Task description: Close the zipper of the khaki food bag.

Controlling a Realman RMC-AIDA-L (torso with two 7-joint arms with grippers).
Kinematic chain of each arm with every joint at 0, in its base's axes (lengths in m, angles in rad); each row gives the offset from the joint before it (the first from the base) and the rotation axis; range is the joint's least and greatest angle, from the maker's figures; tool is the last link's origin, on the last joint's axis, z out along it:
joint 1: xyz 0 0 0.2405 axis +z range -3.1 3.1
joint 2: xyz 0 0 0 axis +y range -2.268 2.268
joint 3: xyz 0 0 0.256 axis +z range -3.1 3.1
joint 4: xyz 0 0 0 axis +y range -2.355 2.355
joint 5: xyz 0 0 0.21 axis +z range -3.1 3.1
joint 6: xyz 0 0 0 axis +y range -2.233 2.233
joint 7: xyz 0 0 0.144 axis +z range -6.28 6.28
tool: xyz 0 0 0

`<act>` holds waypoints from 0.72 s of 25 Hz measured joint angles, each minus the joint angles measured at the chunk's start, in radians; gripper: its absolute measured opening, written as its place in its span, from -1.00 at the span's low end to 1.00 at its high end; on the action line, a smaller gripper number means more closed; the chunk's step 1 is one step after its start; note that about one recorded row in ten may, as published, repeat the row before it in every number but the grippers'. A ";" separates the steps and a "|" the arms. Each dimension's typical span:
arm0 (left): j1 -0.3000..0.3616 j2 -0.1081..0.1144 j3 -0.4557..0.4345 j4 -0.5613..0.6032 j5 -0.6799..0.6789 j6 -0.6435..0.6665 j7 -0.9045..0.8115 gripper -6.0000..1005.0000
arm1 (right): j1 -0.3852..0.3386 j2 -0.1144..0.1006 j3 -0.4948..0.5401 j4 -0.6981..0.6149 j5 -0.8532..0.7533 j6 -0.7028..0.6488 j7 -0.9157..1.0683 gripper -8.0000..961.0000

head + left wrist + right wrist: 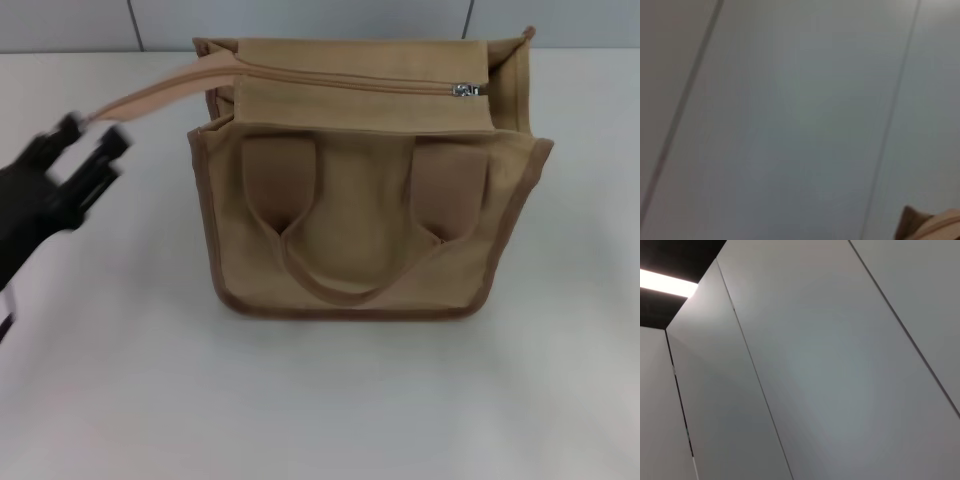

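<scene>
The khaki food bag [365, 225] stands upright on the white table, its strap patches and looped handle facing me. The zipper [350, 82] runs along the top panel, and its silver pull tab [463, 90] sits near the panel's right end. A tan zipper tail [150, 95] sticks out from the bag's upper left corner. My left gripper [90, 135] is black and blurred. It hovers left of the bag just below the tail, fingers apart and empty. A khaki corner of the bag [935, 227] shows in the left wrist view. My right gripper is out of view.
The white table [320, 400] spreads in front of and beside the bag. A grey panelled wall [300, 20] stands close behind it. The right wrist view shows only wall panels [840, 365] and a ceiling light.
</scene>
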 joint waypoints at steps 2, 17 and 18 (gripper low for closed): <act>0.050 0.001 -0.022 0.013 -0.001 0.014 0.003 0.31 | -0.001 -0.001 -0.003 -0.001 -0.015 0.002 -0.018 -0.19; 0.163 0.006 0.426 0.267 0.068 0.331 0.023 0.62 | 0.037 0.003 -0.292 0.006 -0.082 -0.007 -0.201 0.46; 0.155 0.006 0.466 0.276 0.082 0.328 0.027 0.62 | 0.045 0.002 -0.356 0.004 -0.097 -0.009 -0.228 0.50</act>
